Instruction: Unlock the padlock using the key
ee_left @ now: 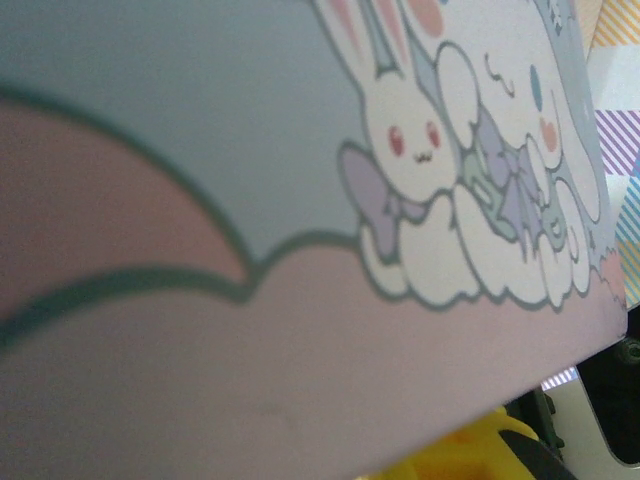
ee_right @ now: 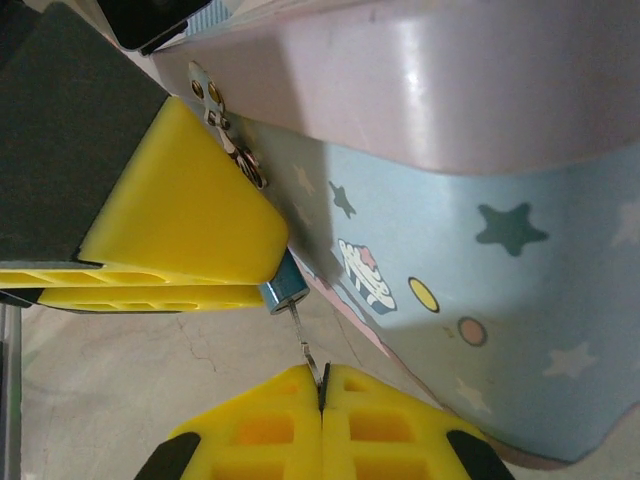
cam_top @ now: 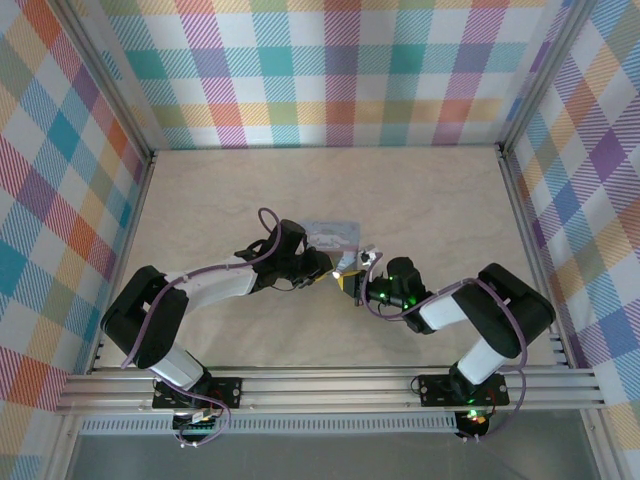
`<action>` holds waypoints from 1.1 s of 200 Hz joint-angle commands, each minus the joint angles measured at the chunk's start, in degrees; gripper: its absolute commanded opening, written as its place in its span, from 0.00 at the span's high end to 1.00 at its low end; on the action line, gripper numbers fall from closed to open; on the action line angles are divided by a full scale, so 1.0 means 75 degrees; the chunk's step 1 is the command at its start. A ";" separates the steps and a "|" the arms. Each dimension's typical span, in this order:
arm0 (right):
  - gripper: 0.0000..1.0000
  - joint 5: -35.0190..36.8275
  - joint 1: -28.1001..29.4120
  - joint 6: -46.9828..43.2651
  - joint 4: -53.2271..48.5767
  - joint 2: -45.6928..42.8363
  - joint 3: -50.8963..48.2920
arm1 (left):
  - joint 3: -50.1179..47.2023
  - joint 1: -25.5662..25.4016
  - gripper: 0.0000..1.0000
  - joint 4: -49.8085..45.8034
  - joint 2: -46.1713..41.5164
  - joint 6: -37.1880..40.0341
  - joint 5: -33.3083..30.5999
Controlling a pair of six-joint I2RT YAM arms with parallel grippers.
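Near counter centre, by tin: clamps padlock in left claw, pinches key in right claw, with shaft meeting padlock end-on.

Up from the metal rail, the left arm and right arm are black with white shells, purple cables looped alongside; the right gripper has yellow ribbed fingers.

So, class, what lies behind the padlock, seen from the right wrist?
Behind the padlock stands the blue starred wall of the tin. The left gripper covers most of the padlock; only its blue end shows.
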 commanded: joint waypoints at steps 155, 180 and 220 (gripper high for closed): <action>1.00 0.0038 -0.0101 -0.0796 0.1019 0.0641 0.0557 | 0.0290 -0.0035 0.82 0.0146 -0.0199 -0.0006 0.0455; 1.00 -0.0147 -0.0101 -0.0794 0.0966 0.0629 0.0667 | 0.0350 -0.0070 0.82 0.0142 -0.0107 -0.0019 0.0490; 1.00 -0.0048 -0.0101 -0.1030 0.0833 0.0643 0.0819 | 0.0442 -0.0119 0.82 0.0139 -0.0011 -0.0002 0.0514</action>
